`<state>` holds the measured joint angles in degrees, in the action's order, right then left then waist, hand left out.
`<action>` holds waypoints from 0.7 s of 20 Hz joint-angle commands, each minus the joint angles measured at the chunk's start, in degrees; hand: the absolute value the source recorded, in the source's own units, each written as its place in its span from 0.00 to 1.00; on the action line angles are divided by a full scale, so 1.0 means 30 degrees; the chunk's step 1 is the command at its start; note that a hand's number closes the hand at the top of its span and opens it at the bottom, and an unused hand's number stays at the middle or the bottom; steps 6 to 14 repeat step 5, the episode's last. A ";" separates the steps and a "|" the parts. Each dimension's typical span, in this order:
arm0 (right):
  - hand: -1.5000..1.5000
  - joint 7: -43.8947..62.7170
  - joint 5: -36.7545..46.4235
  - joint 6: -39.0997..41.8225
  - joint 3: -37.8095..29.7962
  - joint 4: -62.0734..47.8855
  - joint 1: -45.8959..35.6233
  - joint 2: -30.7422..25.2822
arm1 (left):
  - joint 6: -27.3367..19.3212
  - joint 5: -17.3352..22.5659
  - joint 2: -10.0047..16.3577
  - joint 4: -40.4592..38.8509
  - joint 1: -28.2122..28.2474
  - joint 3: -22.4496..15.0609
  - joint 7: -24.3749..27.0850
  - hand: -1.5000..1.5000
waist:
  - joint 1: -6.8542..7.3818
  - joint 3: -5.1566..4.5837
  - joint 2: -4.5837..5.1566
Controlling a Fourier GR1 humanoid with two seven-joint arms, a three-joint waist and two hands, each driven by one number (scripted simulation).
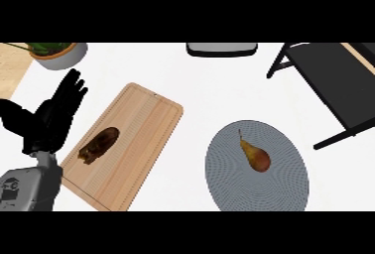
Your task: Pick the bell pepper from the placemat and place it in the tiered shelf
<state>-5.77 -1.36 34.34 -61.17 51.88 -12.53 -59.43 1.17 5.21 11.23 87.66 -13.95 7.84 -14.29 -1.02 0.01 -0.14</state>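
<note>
Bell pepper, brown with a thin stem, lies on its side near the middle of the mat, stem pointing to the far side, with nothing touching it. White counter fills nearly the whole view. Black shelf stands on it at the upper right, well apart from the bell pepper. Its dark tier runs off the right edge, a tan strip shows along its far side, and thin black legs slant down to the counter near the mat's upper right. Wooden board, a rounded rectangle set at a slant, lies left of centre, its lower corner cut by the view's lower edge. The round grey mat lies just right of the board, apart from it, and its lower rim is cut off at the bottom. Left hand shows at the left edge, black, open with fingers straight and pointing up. It rests just beside the board's left side and holds nothing. Its grey forearm comes in from the lower left corner. The right hand is out of view. Grey pot with a green plant sits at the upper left. Grey object with a dark rim sits at top centre, cut by the view's edge, and I cannot tell what it is. Dark brown lump lies on the board's lower left part, near the left hand.
</note>
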 commanded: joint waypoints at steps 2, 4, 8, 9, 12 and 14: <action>0.00 -0.3488 -0.0058 0.1736 -0.0879 0.0080 0.2755 -0.0230 | 0.1131 0.0943 0.1137 -0.0956 -0.0142 0.1232 0.0299 0.50 | 0.0056 0.0000 0.0028; 0.00 -0.5698 0.0672 0.1669 -0.0664 -0.0108 0.3841 0.0379 | -0.0101 0.0069 -0.0301 0.1248 0.0527 -0.0314 -0.0744 0.50 | 0.0181 0.0017 0.0002; 0.00 -0.6386 0.1022 0.1706 -0.0645 0.0369 0.4579 0.0618 | -0.0002 0.0039 -0.0226 0.0179 -0.0085 -0.0092 -0.0006 0.50 | 0.0073 0.0010 0.0022; 0.00 -0.6386 0.1022 0.1706 -0.0645 0.0369 0.4579 0.0618 | -0.0002 0.0039 -0.0226 0.0179 -0.0085 -0.0092 -0.0006 0.50 | 0.0073 0.0010 0.0022; 0.00 -0.6386 0.1022 0.1706 -0.0645 0.0369 0.4579 0.0618 | -0.0002 0.0039 -0.0226 0.0179 -0.0085 -0.0092 -0.0006 0.50 | 0.0073 0.0010 0.0022; 0.00 -0.6386 0.1022 0.1706 -0.0645 0.0369 0.4579 0.0618 | -0.0002 0.0039 -0.0226 0.0179 -0.0085 -0.0092 -0.0006 0.50 | 0.0073 0.0010 0.0022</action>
